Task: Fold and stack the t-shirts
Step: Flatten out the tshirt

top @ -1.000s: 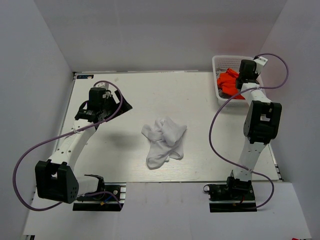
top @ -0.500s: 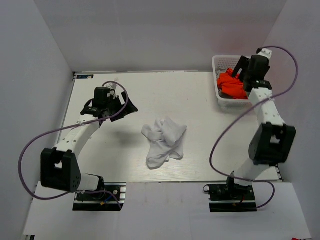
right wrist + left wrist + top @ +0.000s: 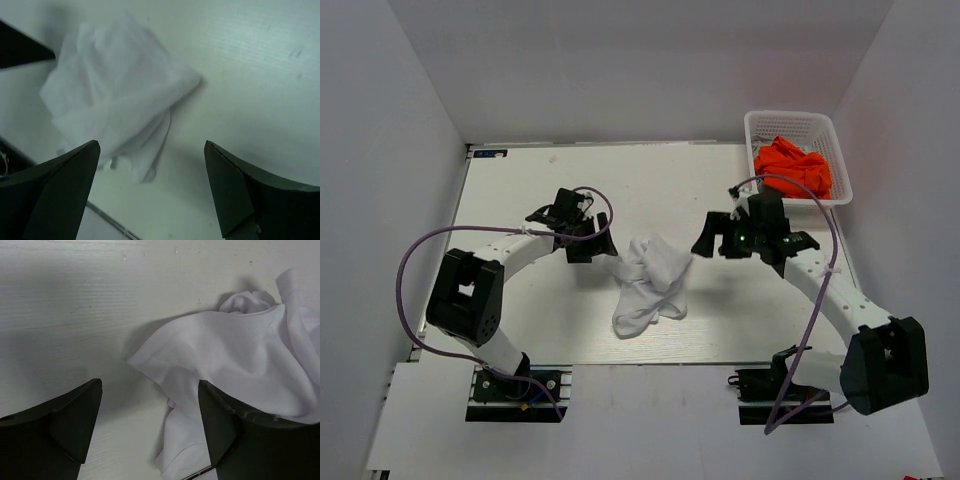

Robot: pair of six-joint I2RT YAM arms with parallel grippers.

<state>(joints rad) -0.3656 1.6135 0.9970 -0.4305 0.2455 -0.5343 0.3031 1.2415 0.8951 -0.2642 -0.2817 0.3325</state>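
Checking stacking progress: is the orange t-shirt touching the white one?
Apart. The top view shows the orange t-shirt in the basket and the white t-shirt mid-table, bare tabletop between them.

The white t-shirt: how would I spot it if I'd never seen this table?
Start with the pale table; near its middle lies a crumpled heap of cloth, the white t-shirt. It sits loose on the tabletop, unlike the orange t-shirt, which is bunched inside the white lattice basket at the far right corner.
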